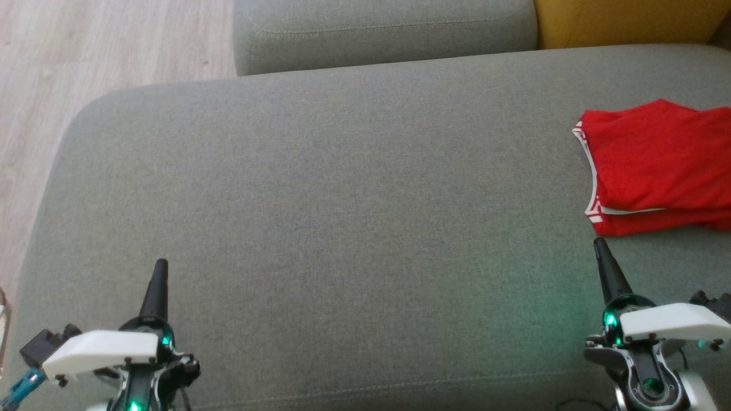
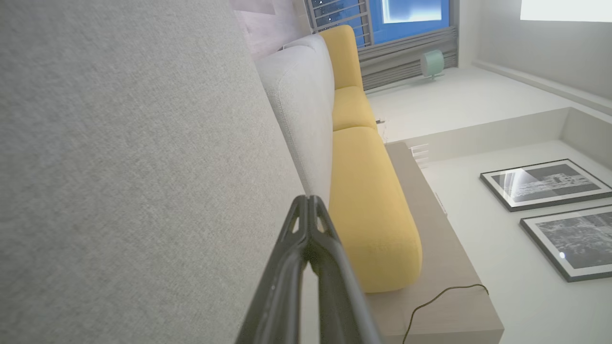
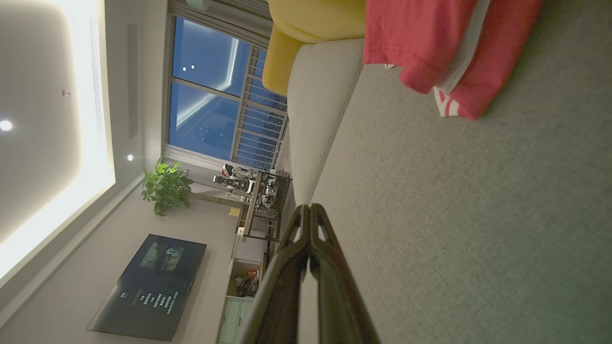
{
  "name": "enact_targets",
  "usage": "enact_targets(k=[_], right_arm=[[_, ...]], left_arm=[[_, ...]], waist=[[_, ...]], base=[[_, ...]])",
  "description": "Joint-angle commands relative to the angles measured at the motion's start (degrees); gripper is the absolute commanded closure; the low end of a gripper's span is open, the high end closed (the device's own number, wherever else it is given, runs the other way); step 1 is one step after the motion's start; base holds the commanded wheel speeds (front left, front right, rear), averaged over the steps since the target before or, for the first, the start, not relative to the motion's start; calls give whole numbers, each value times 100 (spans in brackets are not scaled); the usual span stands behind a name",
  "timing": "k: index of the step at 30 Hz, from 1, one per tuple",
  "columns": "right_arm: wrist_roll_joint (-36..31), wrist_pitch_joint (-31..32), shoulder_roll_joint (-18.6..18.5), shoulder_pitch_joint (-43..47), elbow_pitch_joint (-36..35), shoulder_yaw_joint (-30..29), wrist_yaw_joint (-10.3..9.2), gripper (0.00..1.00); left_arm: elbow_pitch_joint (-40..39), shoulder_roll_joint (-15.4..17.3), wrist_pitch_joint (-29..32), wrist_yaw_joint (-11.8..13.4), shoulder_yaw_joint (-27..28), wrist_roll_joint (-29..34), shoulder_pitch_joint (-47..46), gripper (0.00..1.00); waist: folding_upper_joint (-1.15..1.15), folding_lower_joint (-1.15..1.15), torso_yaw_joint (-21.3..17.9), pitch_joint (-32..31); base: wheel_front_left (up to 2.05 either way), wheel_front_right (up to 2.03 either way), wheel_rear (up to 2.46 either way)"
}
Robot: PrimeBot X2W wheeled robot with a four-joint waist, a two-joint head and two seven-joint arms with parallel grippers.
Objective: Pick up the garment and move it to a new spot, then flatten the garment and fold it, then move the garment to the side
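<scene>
Garment (image 1: 657,165): red with white trim, folded in layers, lying at the far right of the grey seat cushion (image 1: 342,188). It runs off the right edge of my head view.
Garment, from my head: seen from above, with the folded outline plain and the white trim running down the side nearest the cushion's middle.
Garment, from my right wrist: seen low and edge-on. The red layers are stacked with a white band between them, and a striped corner rests on the seat cushion.
Garment against my fingers: just beyond the tip of my right gripper (image 1: 599,242), toward the cushion's back, apart from it and untouched. It is well apart from my left gripper (image 1: 161,264).
Right gripper: over the cushion's front right. Its two dark fingers are pressed together tip to tip, with nothing between them.
Left gripper: over the cushion's front left. Its fingers are likewise pressed together and hold nothing.
Head view, further items: wooden floor (image 1: 85,51) to the left of the seat cushion, grey back cushion (image 1: 382,28) behind it, yellow cushion (image 1: 622,20) behind its right rear.
Left wrist view, further items: two framed pictures (image 2: 545,184) and a thin cable (image 2: 444,294), both beyond the seat cushion.
Right wrist view, further items: window (image 3: 210,91), potted plant (image 3: 165,186) and dark screen (image 3: 148,286), all beyond the seat cushion.
</scene>
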Motion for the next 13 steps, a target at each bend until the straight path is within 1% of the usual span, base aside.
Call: enact_targets(k=[1, 13], right_arm=[[159, 53, -37, -208, -229, 69, -1, 100], [921, 254, -33, -208, -265, -16, -1, 100]], left_arm=[[-144, 95, 39, -44, 189, -144, -351, 100], [-53, 93, 245, -67, 294, -851, -438, 100]], waist=[[0, 0, -1, -3], [0, 0, -16, -39]], base=[[0, 0, 0], [0, 0, 0]])
